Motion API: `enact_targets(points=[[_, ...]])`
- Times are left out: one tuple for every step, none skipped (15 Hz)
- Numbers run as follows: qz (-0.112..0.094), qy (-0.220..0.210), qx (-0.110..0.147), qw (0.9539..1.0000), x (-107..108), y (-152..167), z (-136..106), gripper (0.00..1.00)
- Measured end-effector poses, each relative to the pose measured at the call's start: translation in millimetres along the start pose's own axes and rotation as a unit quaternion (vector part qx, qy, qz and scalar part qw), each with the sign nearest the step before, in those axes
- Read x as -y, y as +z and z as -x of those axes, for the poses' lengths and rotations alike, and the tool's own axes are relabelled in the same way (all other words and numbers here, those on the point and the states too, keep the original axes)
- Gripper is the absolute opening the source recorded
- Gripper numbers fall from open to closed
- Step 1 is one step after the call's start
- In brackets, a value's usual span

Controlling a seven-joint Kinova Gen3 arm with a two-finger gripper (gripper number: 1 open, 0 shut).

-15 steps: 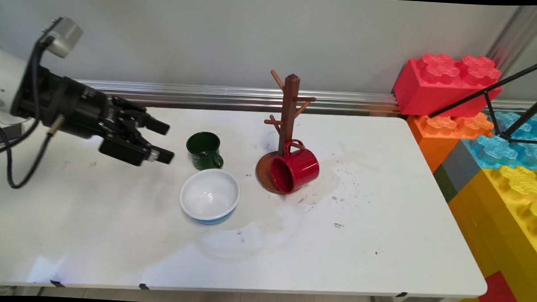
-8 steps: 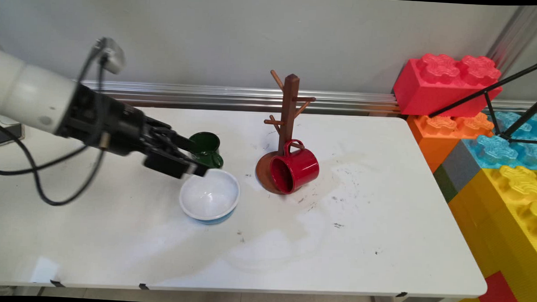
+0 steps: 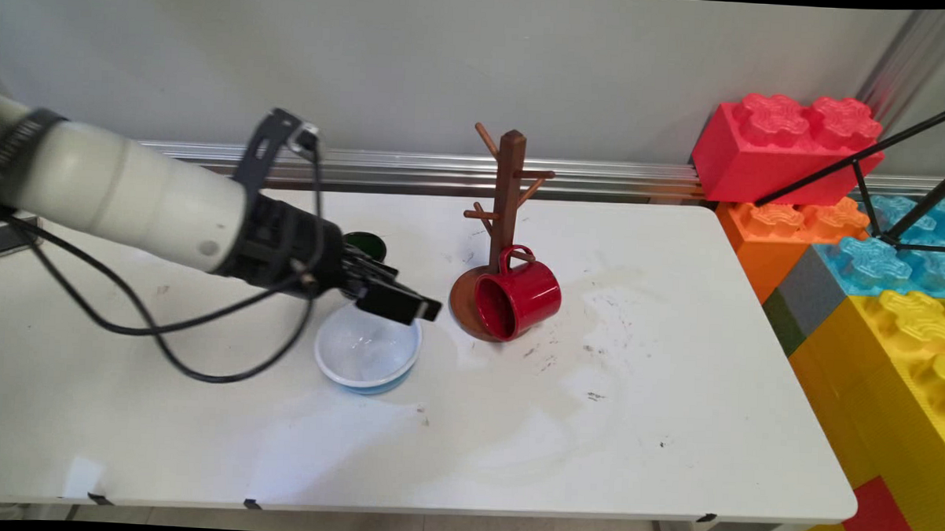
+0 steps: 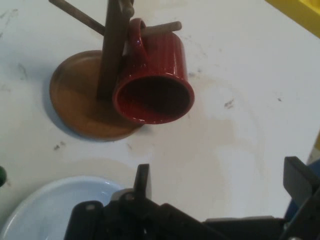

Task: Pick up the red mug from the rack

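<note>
1. Where the white arm reaches in from the left over the worktop [image 3: 200, 413], black cables hang in a loop beneath it.
2. The tool [image 3: 408, 304] hovers above the far rim of the white bowl [image 3: 367, 356], holding nothing; in the hand view its two fingers [image 4: 142, 181] stand wide apart with bare worktop between them.
3. A green mug [image 3: 367, 246] stands behind the tool, mostly hidden by it, with only its rim showing.
4. The white bowl sits upright on the worktop, its outer wall blue near the base; in the hand view [image 4: 50, 210] it lies at the lower left.
5. Right of the tool, near but apart from it, a red mug [image 3: 517, 298] hangs by its handle on a low peg of the brown wooden mug tree [image 3: 509, 188], mouth tilted toward the tool.
6. The tree's round base [image 4: 80, 105] rests on the worktop.
7. At the far right, large toy blocks [image 3: 791, 147] in red, orange, blue and yellow are stacked beside the worktop.
</note>
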Motion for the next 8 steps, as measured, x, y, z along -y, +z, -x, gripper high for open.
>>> enact_targets(points=[[-0.003, -0.005, -0.001, 1.0000, -2.5, 6.0, -0.5, 1.00], [-0.008, -0.013, -0.002, 0.9999, -6.0, 14.5, -1.3, 1.00], [-0.011, -0.018, -0.004, 0.9998, -8.4, 20.6, -1.9, 1.00], [-0.014, -0.023, -0.005, 0.9996, -11.0, 28.0, -2.7, 1.00], [-0.017, -0.028, -0.007, 0.9994, -13.4, 35.8, -3.8, 1.00], [-0.021, -0.033, -0.008, 0.9992, -15.9, 44.3, -4.6, 1.00], [-0.024, -0.039, -0.010, 0.9989, -18.8, 54.2, -5.4, 1.00], [-0.026, -0.045, -0.011, 0.9986, -21.2, 64.0, -5.6, 1.00]])
